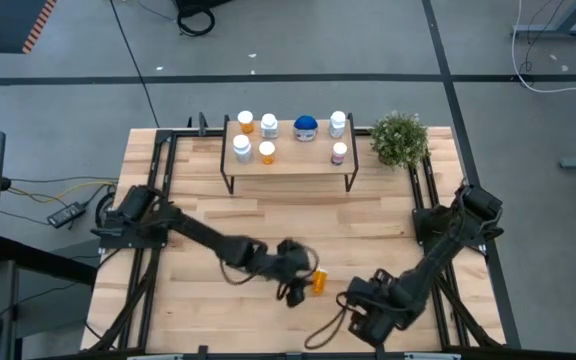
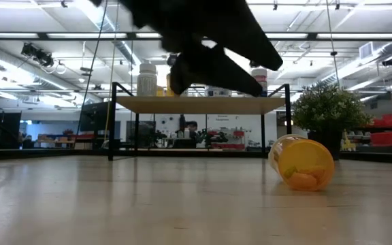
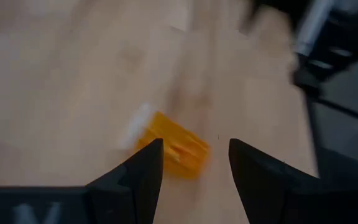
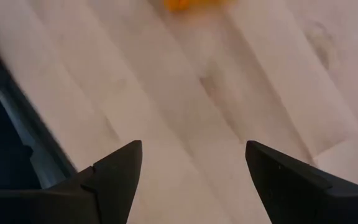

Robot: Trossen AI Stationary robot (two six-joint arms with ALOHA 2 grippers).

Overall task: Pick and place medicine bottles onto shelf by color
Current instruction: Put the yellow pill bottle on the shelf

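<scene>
From above: left tool [image 1: 295,283] spread beside an orange bottle [image 1: 319,281] lying on the surface [image 1: 368,230]; right tool [image 1: 360,312] spread, empty, nearby; seven bottles sorted on the shelf [image 1: 298,160]. At surface level: orange bottle [image 2: 302,162] on its side, ungripped. From the left wrist: bottle [image 3: 173,149] just beyond parted fingers [image 3: 143,171], probably lined up for grasping.

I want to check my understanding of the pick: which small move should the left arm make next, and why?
Probably lower the left gripper around the orange bottle. Its fingers stand open above the bottle, which lies on its side on the table, not yet gripped. The right gripper waits nearby, open and empty.
</scene>
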